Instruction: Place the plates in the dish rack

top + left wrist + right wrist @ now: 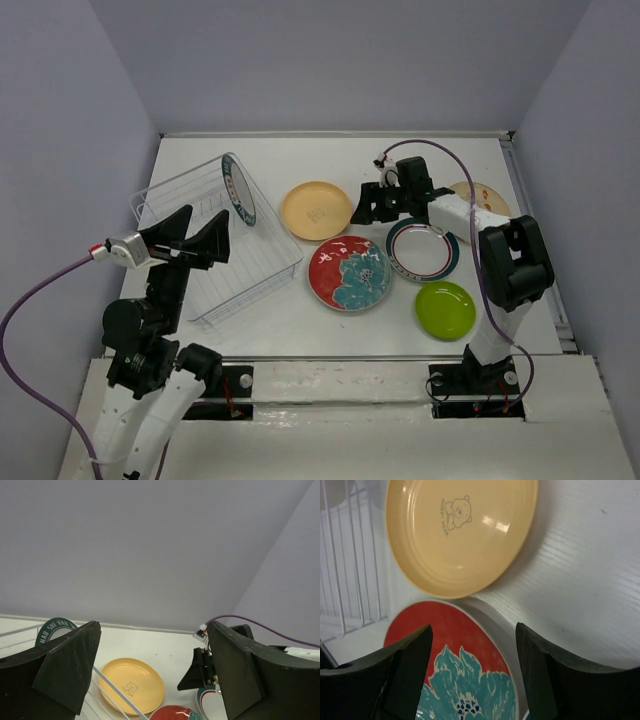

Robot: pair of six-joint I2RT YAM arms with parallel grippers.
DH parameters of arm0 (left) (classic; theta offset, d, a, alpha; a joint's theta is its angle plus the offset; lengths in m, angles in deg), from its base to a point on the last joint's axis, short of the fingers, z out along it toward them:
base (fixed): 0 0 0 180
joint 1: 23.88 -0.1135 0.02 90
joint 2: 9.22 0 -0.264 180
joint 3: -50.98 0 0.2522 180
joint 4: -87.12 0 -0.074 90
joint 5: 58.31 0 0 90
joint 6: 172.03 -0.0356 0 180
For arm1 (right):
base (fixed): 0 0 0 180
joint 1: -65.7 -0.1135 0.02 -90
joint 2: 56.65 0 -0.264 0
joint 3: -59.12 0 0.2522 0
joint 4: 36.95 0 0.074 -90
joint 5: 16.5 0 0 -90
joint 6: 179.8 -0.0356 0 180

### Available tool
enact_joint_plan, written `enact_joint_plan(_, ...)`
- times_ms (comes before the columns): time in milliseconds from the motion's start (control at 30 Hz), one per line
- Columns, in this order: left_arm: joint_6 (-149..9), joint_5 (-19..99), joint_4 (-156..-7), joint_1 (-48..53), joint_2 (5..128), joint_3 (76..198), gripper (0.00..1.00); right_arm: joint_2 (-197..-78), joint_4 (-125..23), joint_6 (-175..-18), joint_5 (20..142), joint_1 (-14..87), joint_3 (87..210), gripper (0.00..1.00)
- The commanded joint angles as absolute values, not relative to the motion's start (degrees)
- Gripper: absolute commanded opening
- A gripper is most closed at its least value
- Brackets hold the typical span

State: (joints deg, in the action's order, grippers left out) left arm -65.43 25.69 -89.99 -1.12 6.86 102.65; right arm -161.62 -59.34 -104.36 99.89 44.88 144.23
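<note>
The wire dish rack (262, 268) sits at the left and holds one white teal-rimmed plate (239, 189) on edge at its far end. The orange-yellow plate (316, 210), the red plate with the teal flower (349, 274), a second teal-rimmed plate (423, 250), the lime green plate (445, 310) and the beige plate (484, 196) lie flat on the table. My right gripper (366, 205) is open and empty, above the gap between the yellow plate (460, 530) and the red plate (465, 675). My left gripper (197, 238) is open and empty over the rack.
The white table ends at a raised far edge (330, 134) and grey walls close it in on three sides. A purple cable (440, 150) loops over my right arm. My right arm lies across the beige plate and part of the teal-rimmed plate.
</note>
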Motion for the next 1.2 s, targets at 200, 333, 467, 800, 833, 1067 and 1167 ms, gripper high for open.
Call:
enact_joint_plan(200, -64.8, 27.4, -93.6, -1.4, 9.7, 102.3, 0.99, -167.6, -63.6, -88.1, 127.3, 55.8, 149.7, 0.74)
enact_joint_plan(333, -65.0, 27.2, -93.6, -1.4, 9.5, 102.3, 0.99, -173.2, -69.6, -86.0, 131.6, 55.8, 153.2, 0.76)
enact_joint_plan(467, -65.0, 27.0, -93.6, -1.4, 9.3, 102.4, 0.99, -176.3, -71.0, -85.7, 131.0, 53.7, 154.5, 0.81)
enact_joint_plan(800, -65.2, 26.6, -93.5, -1.4, 7.8, 102.4, 0.99, -181.4, -79.0, -83.6, 129.9, 49.4, 158.9, 0.77)
enact_joint_plan(833, -65.2, 26.4, -93.5, -1.4, 7.6, 102.4, 0.99, -181.3, -79.4, -83.2, 129.7, 49.4, 158.8, 0.76)
enact_joint_plan(1067, -65.2, 26.1, -93.3, -1.3, 6.1, 102.4, 0.99, -179.4, -81.2, -82.3, 128.7, 47.7, 155.4, 0.62)
enact_joint_plan(1167, -65.2, 25.9, -93.3, -1.0, 5.2, 102.4, 0.99, -177.8, -81.1, -81.4, 127.1, 46.4, 153.1, 0.61)
